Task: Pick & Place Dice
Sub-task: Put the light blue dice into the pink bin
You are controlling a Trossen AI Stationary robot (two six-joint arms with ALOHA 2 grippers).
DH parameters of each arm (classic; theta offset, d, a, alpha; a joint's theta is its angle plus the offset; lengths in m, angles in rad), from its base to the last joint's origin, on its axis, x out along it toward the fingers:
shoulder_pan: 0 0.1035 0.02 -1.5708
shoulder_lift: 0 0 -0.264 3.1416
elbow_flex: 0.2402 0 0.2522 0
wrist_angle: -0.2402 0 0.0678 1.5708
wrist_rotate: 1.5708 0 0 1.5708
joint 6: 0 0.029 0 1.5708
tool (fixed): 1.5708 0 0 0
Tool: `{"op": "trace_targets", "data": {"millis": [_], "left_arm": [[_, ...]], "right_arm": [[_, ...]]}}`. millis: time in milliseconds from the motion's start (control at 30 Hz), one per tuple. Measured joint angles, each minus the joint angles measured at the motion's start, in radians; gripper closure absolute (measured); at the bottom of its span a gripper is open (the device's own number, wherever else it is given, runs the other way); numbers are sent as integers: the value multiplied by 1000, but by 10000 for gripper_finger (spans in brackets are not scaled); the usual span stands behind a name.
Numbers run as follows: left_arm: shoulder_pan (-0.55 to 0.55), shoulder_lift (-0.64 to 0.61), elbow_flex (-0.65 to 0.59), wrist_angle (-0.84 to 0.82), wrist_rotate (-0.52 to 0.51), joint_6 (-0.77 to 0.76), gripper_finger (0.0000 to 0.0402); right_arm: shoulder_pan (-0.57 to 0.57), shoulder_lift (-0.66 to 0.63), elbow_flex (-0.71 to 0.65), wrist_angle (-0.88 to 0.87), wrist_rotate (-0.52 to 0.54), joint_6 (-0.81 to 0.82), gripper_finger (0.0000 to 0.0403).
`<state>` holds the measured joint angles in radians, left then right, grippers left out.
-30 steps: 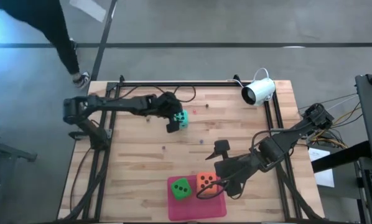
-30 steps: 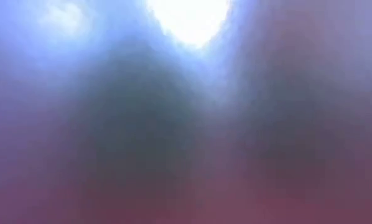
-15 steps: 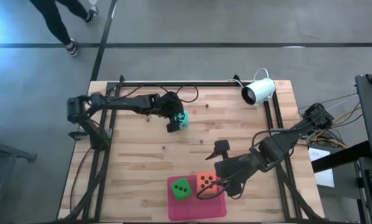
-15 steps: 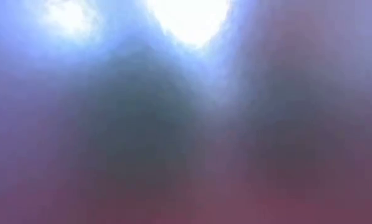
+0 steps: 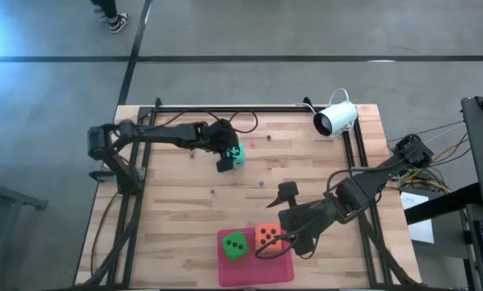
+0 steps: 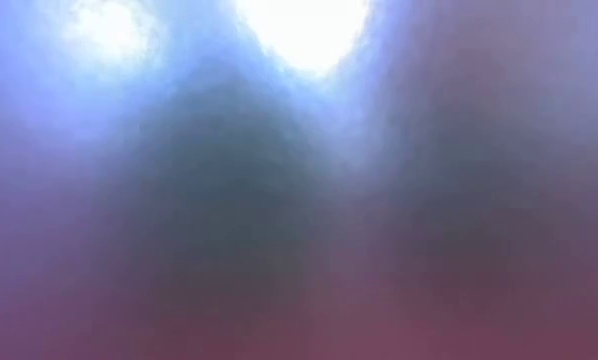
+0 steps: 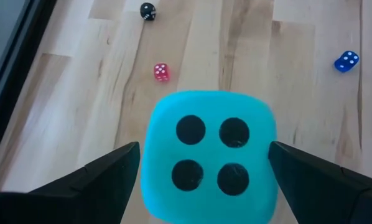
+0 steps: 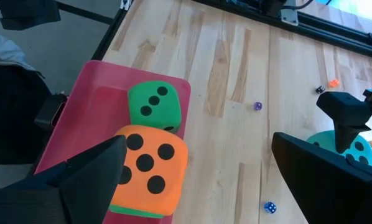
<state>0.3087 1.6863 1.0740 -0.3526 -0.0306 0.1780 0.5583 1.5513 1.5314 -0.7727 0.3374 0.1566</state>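
Teal die between the left fingers, two dice on the pink mat

While the low view is only a blur, the other views are clear. The pink mat (image 5: 256, 260) lies at the near edge of the table (image 5: 177, 210), and serves as the landmark. On the mat sits a green die (image 5: 235, 245) with three pips up, and touching its side, toward the right arm, an orange-red die (image 5: 266, 236). In the right wrist view a strip of green shows under the orange-red die (image 8: 148, 169), so it seems to rest on another green one; I cannot tell for sure.

Right gripper (image 5: 283, 245) hovers at the mat's edge, just beside the orange-red die. Its fingers (image 8: 86, 177) are spread wide, well above the height of that die, not touching it.

Well away from the mat, toward the far rail of the table, the left gripper (image 5: 228, 158) is at the teal die (image 5: 237, 155). In the left wrist view the teal die (image 7: 209, 157) shows four pips, and the fingers (image 7: 96, 180) stand parted on either side of it with no clear gap on either side.

Tiny dice lie scattered on the bare wood between the teal die and the mat: a purple one and a blue one (image 7: 346, 61). A white camera (image 5: 336, 119) sits at the far corner of the table on the right arm's side.
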Motion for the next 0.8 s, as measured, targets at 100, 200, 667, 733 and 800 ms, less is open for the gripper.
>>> {"op": "trace_targets", "data": {"millis": [100, 200, 667, 733, 800], "left_arm": [[0, 14, 1, 11, 5, -2, 43], [0, 17, 1, 16, 6, -2, 42], [0, -14, -2, -7, -10, 7, 44], [0, -27, -2, -9, -10, 7, 45], [-1, -34, -2, -14, -10, 6, 46]], "right_arm": [[0, 0, 0, 0, 0, 0, 3], [0, 0, 0, 0, 0, 0, 3], [0, 0, 0, 1, 0, 0, 3], [0, 0, 0, 2, 0, 0, 3], [0, 0, 0, 3, 0, 0, 3]]}}
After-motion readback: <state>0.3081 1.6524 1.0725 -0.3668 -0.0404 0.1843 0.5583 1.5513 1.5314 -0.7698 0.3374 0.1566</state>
